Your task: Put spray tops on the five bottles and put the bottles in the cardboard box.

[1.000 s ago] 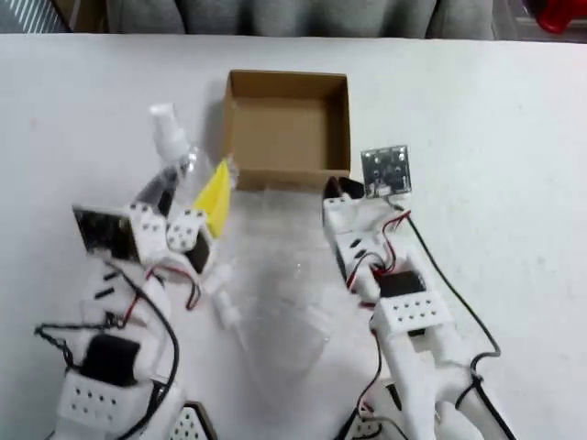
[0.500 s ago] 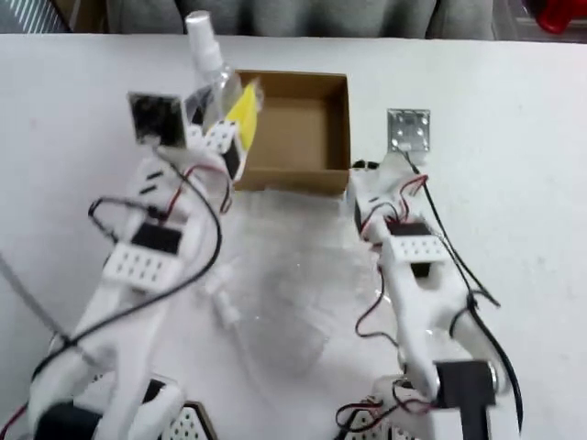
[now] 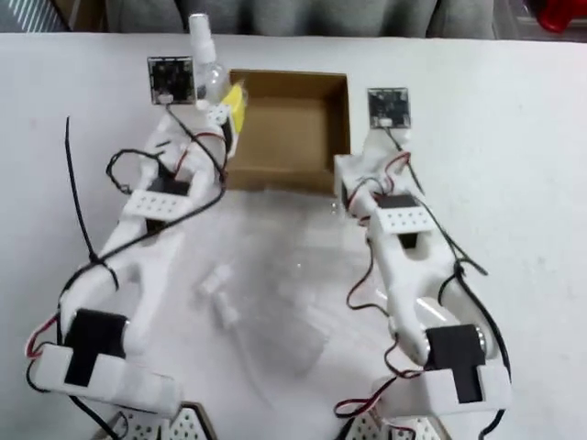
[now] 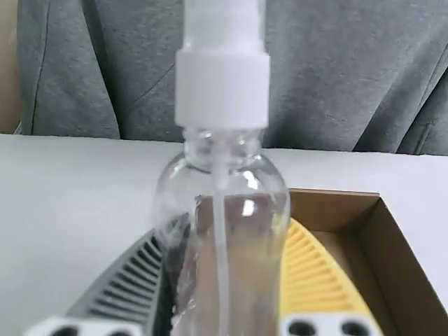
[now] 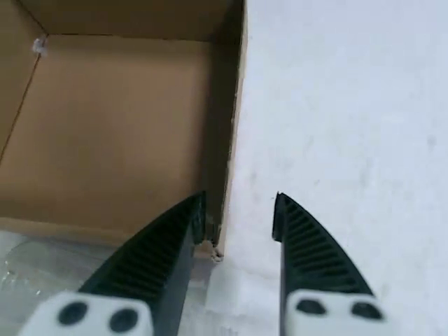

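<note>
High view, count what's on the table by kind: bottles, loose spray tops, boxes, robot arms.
Capped bottle: 1
Loose spray top: 1
Cardboard box: 1
Robot arms: 2
Total: 5
The clear plastic mid-table is too faint to count.
</note>
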